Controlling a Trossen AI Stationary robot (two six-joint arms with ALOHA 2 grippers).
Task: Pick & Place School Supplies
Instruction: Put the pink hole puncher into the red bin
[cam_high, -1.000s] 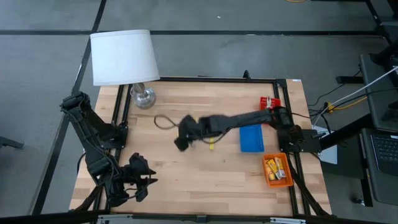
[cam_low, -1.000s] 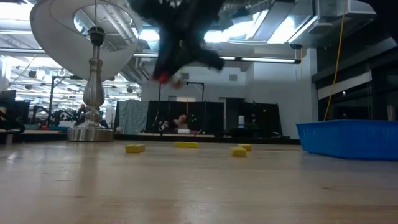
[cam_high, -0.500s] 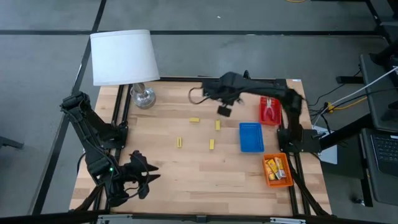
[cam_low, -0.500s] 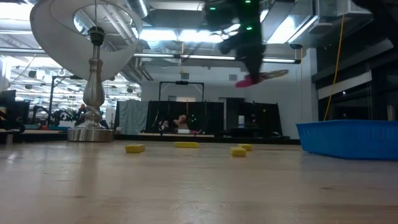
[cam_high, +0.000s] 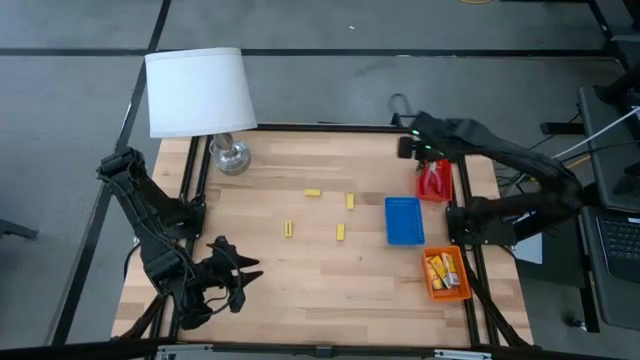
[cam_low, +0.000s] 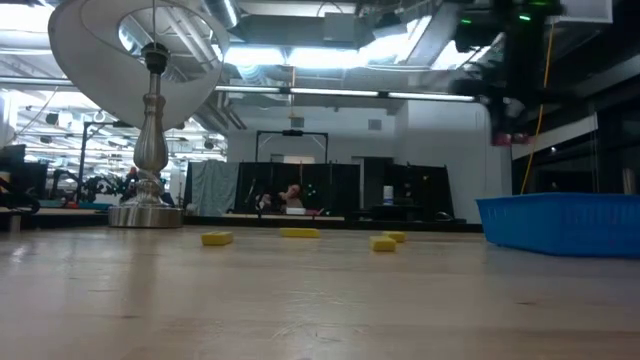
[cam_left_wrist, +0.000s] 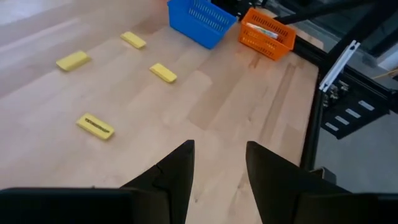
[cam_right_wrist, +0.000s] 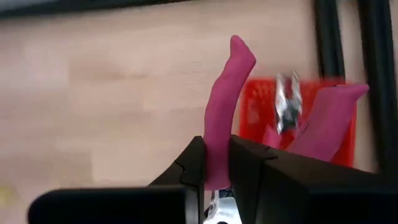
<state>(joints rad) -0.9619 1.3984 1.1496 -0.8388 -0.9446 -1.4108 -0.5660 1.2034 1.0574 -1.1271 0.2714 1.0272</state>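
My right gripper (cam_high: 413, 148) hangs high by the table's far right corner, just left of and beyond the red tray (cam_high: 434, 180), shut on a red-handled tool (cam_right_wrist: 227, 106). The low view shows the tool's red tip (cam_low: 505, 138) well above the table. Another red-handled, silver-tipped tool (cam_right_wrist: 286, 99) lies in the red tray (cam_right_wrist: 298, 134). Several small yellow oblong pieces (cam_high: 313, 192) (cam_high: 340, 232) lie flat mid-table. Yellow printed packs (cam_high: 440, 268) fill the orange tray. My left gripper (cam_left_wrist: 219, 168) waits open over the near left part of the table (cam_high: 235, 285). My right gripper pinches one pink-red handle of the tool (cam_right_wrist: 217, 165) between its two fingers. That handle runs on past the fingertips, and the second handle (cam_right_wrist: 329, 118) spreads off to one side. The tool is lifted clear of the table, above and beside the red tray.
A blue tray (cam_high: 404, 220) sits on the table between the red tray and the orange tray (cam_high: 446, 275) at the right edge. A white-shaded lamp (cam_high: 198, 90) stands at the far left corner on its base (cam_high: 230, 155). Bare wood stretches along the near side.
My right gripper has risen from the table's middle with the red-handled tool, swung to the far edge, then right, and now hangs by the red tray. The yellow pieces it had been covering show again.
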